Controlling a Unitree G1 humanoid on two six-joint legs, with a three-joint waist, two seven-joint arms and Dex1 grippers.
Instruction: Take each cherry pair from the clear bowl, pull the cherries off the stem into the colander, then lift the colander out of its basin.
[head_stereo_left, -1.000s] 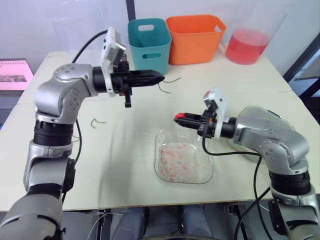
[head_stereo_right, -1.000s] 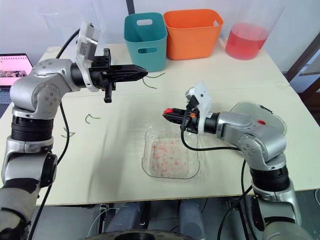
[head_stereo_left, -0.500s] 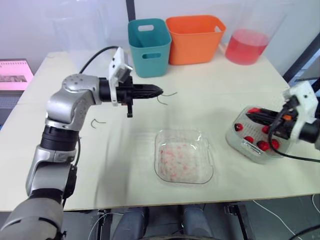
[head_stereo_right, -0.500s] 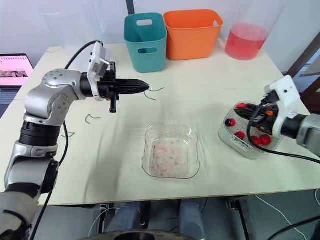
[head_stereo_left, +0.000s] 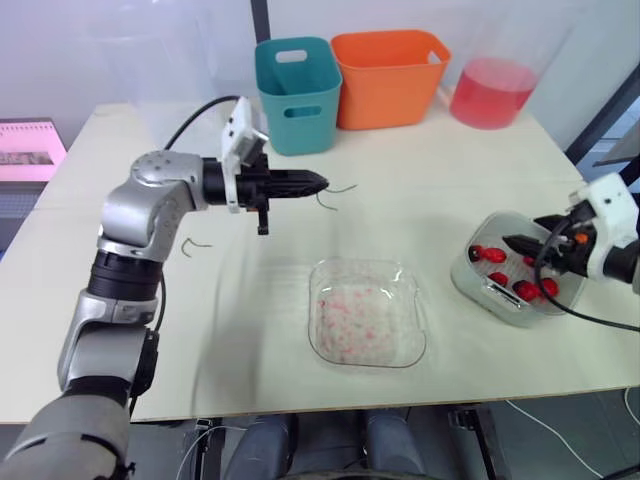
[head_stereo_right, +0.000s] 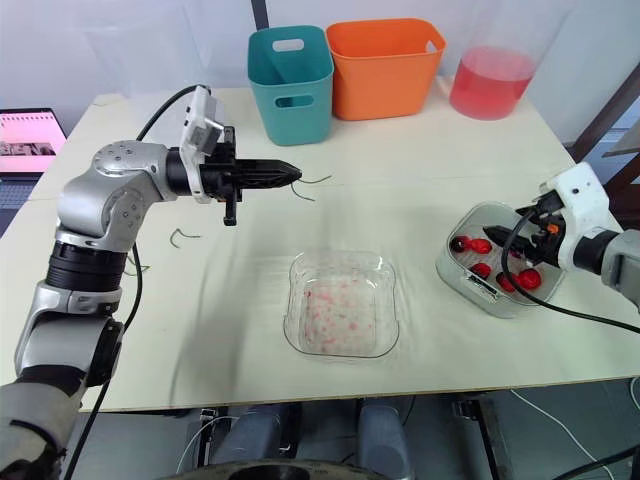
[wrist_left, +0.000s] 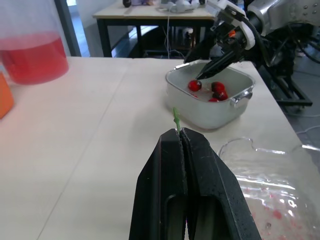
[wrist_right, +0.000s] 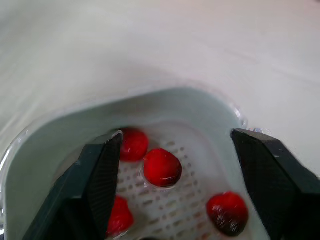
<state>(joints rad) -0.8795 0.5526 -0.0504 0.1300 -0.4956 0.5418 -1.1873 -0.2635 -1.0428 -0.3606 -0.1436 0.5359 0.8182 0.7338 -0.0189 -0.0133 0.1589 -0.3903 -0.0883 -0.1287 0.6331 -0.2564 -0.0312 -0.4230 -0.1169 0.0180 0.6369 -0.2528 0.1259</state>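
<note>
Change, right tool: a second ago the right tool (head_stereo_left: 515, 243) pinched a cherry just past the clear bowl (head_stereo_left: 318, 275); it has since swung well away and now hangs over the colander (wrist_left: 205, 112).
Right tool state: fingers spread wide, nothing between them.
Cherries: several cherries (wrist_right: 161, 166) lie on the perforated floor directly beneath the right tool.
Left tool: the left tool (head_stereo_left: 318, 183) stays closed on a green stem (wrist_left: 175, 120) and has barely moved.
Task meaning: this pair looks finished, fruit dropped and stem left over. The clear bowl, between the two tools, shows pink residue and no pairs that I can make out, so lifting the colander is probably close.
Left wrist view adds: the stem's tip poking from the shut fingers, too fine to tell from the loose stems (head_stereo_left: 196, 243) on the surface (head_stereo_left: 250, 380) in the head views.
Right wrist view adds: how far apart those fingers stand, and the holes in the colander floor.
Head views add: both tools at once, well apart.
</note>
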